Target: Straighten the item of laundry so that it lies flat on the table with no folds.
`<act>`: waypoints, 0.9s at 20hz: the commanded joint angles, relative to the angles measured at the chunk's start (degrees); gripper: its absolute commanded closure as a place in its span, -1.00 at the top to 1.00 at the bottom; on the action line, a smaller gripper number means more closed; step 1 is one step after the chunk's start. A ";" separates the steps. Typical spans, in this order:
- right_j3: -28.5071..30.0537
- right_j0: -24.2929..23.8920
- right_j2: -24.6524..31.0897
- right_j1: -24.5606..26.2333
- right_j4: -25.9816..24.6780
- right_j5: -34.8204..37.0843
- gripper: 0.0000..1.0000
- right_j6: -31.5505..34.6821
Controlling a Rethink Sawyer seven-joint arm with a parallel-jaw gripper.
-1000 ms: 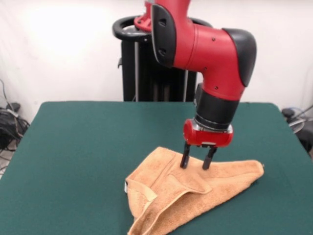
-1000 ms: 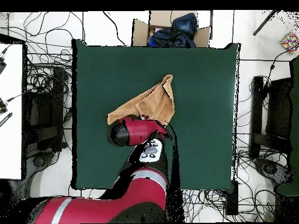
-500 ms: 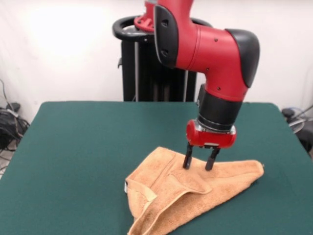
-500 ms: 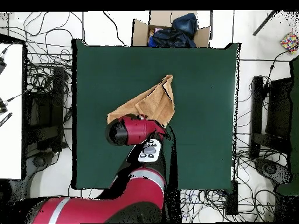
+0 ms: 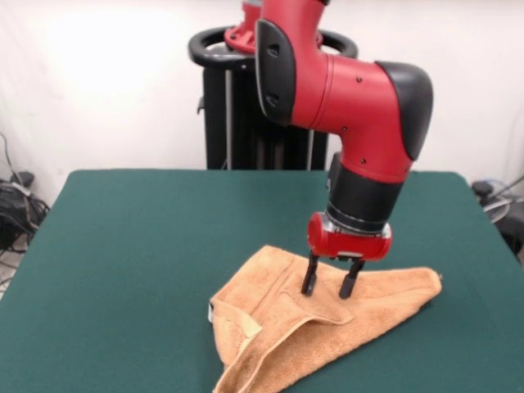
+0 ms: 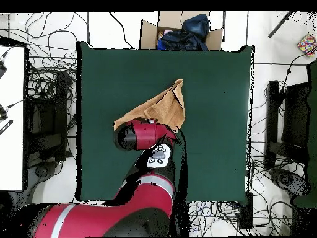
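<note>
Front view: the green table (image 5: 123, 246) carries an orange-tan terry hand towel (image 5: 270, 327), bunched into a rough triangle directly beneath the gripper (image 5: 329, 286). Soft, light and limp handling is judged likely, so a free corner or hem would best be pinched. The jaws are held apart, tips touching a raised fold (image 5: 319, 307). A white tag (image 5: 210, 311) shows well aside.

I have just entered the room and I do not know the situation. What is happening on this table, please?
A red Sawyer arm works on an orange-tan towel lying on a green table. The towel is folded over itself into a rough triangle, not flat. The open gripper points down over the towel's middle, its fingertips at the cloth, nothing pinched yet.
</note>
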 commanded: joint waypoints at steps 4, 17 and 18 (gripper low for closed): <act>-3.88 -0.45 1.55 1.72 3.63 -0.78 1.00 11.98; -6.78 0.84 2.29 3.18 5.74 0.94 1.00 12.36; -6.93 1.02 2.33 3.21 5.94 1.14 1.00 12.45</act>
